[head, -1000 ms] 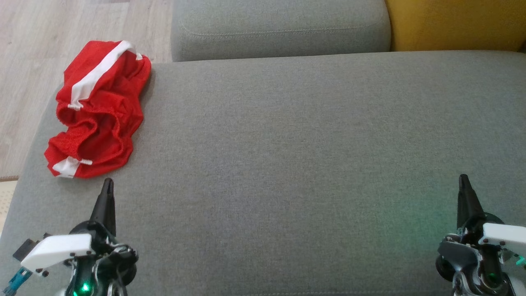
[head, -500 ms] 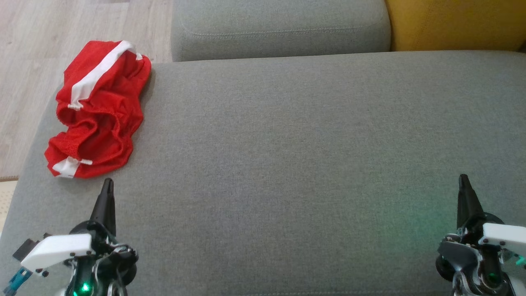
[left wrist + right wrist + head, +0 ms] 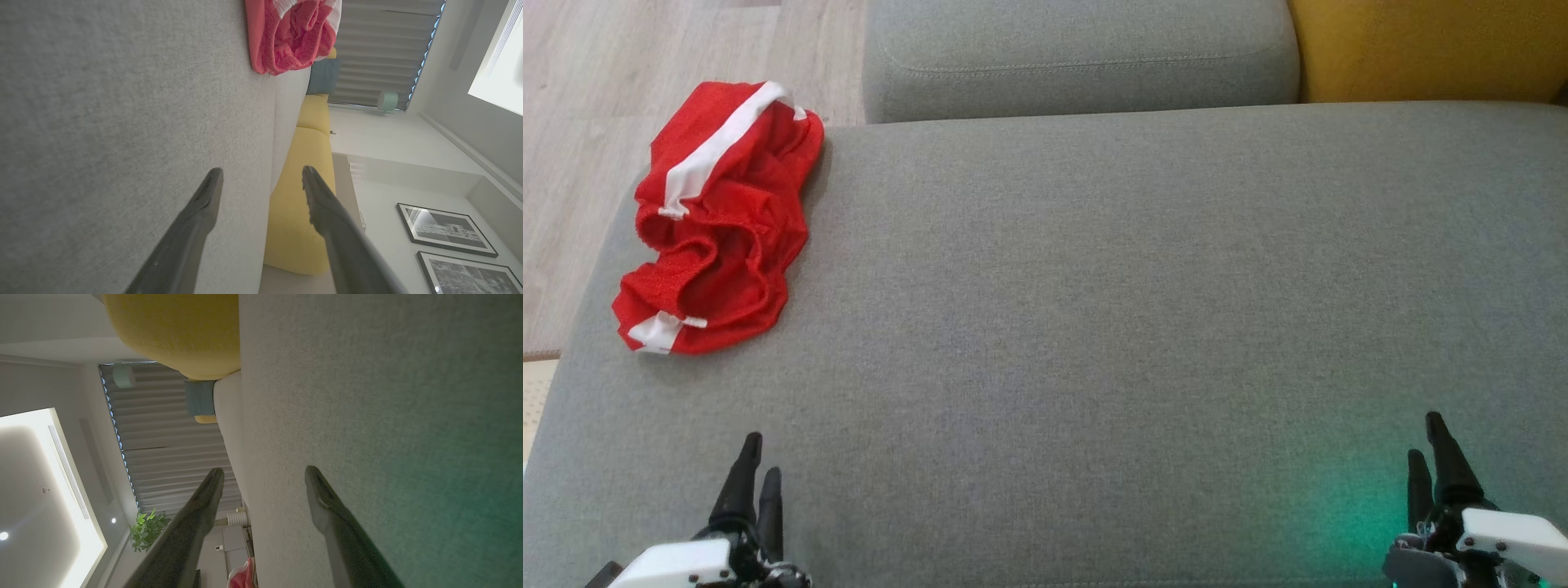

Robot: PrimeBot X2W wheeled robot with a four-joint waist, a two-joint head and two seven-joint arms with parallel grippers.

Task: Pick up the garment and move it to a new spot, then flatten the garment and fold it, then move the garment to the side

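The garment [image 3: 715, 220] is a crumpled red piece with white stripes, lying at the far left edge of the grey sofa seat [image 3: 1094, 327]. In the left wrist view the garment [image 3: 288, 36] shows at the top, well ahead of the fingers. My left gripper [image 3: 758, 461] is at the lower left, well short of the garment, open with nothing between its fingers [image 3: 204, 204]. Low at the right, my right gripper [image 3: 1427, 445] stands open and empty over bare cushion; its fingers [image 3: 327, 506] are spread in the right wrist view.
A grey back cushion [image 3: 1078, 57] lies beyond the seat, with a yellow cushion [image 3: 1429, 49] at the far right. Wooden floor [image 3: 596, 98] runs along the seat's left side. A wide stretch of seat lies between the grippers.
Both grippers have opened from shut. Both have also drawn back toward the bottom edge of the head view. The garment has not moved.
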